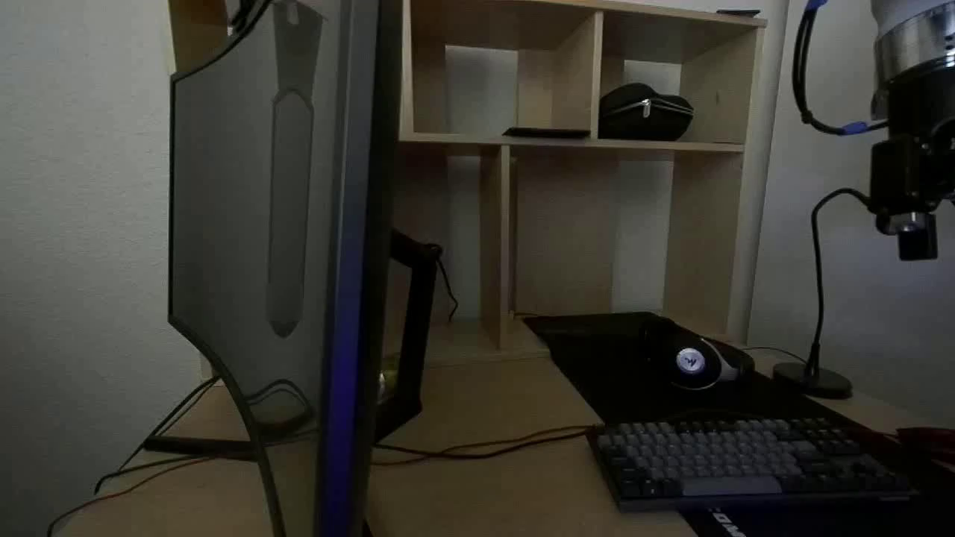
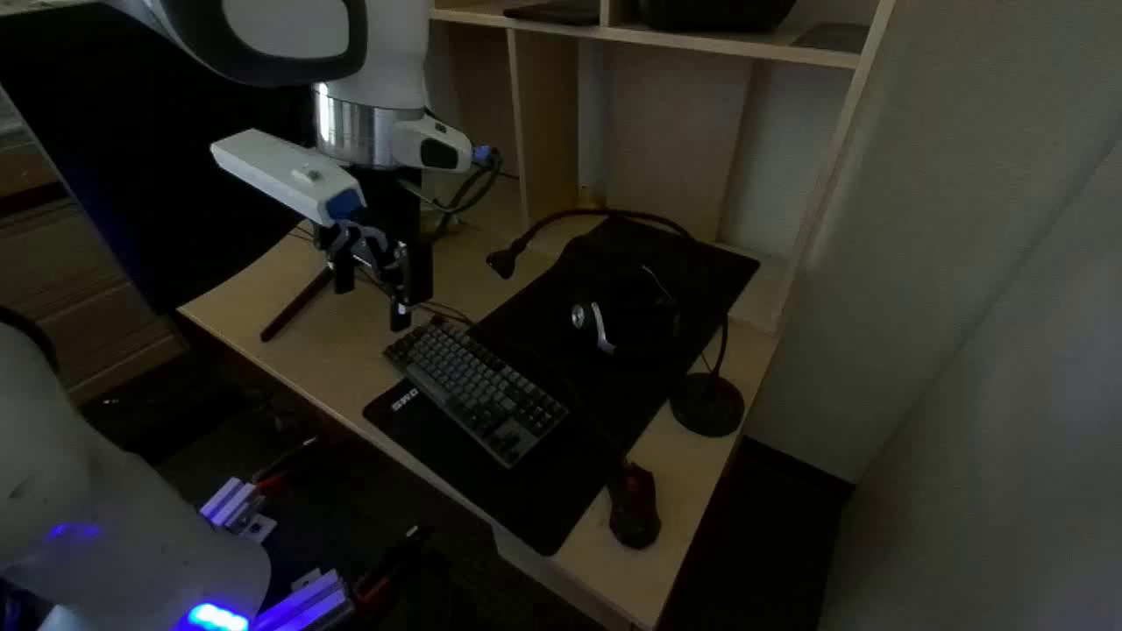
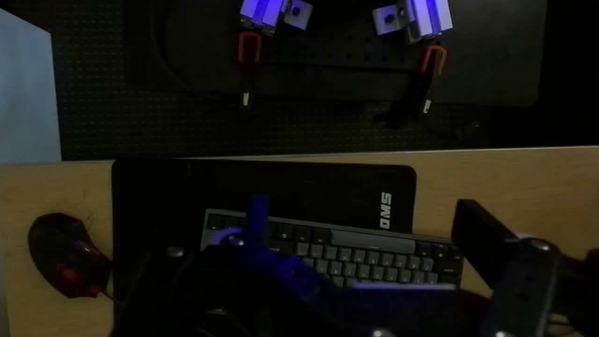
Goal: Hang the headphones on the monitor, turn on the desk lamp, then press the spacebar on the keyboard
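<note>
1. I have my pincer (image 2: 372,298) hanging over the bench (image 1: 477,403); in an exterior view it sits well above the keyboard (image 2: 478,390).
2. Its two fingers stand wide apart, tips pointing down, and on my wrist feed I see keys showing through the gap.
3. The keyboard lies mostly on a black desk mat (image 3: 290,185) with white lettering; one end reaches past the mat's edge over bare wood. I can make out the long grey spacebar (image 3: 373,241) on the side away from the shelf (image 1: 701,231).
4. The headphones (image 1: 690,362) rest on the mat, between keyboard and shelf, a round silver badge showing on one ear cup. Much of the rest is too dark for me to trace.
5. The monitor (image 1: 283,246) stands at the opposite end of the bench from the desk lamp (image 2: 706,405).
6. The lamp's round base is on the wood just beside the mat; its gooseneck arches over to a small, dark head.
7. I also see a black-and-red mouse (image 3: 68,255) on bare wood beside the mat, and a black zipped case (image 1: 645,115) in an upper compartment of the shelf.
</note>
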{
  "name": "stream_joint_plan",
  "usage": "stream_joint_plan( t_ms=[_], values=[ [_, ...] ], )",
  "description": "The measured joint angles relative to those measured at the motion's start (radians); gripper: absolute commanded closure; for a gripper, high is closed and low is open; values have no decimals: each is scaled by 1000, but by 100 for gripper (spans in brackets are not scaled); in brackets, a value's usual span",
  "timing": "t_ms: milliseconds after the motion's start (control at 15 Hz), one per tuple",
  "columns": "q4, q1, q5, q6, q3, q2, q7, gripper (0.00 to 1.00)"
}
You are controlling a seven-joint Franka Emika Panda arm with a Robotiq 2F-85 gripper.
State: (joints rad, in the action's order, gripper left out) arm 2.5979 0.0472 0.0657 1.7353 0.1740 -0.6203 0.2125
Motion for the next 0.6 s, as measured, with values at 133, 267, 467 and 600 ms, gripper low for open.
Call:
stream_joint_plan(
  t_ms=[133,267,467,600],
  values=[
    [0,0,0,0,0,0,0,0],
    [-1,0,0,1,-4,2,0,0],
    [-37,-40,-1,38,-46,12,20,0],
    [-111,-87,-3,82,-95,25,19,0]
  ],
)
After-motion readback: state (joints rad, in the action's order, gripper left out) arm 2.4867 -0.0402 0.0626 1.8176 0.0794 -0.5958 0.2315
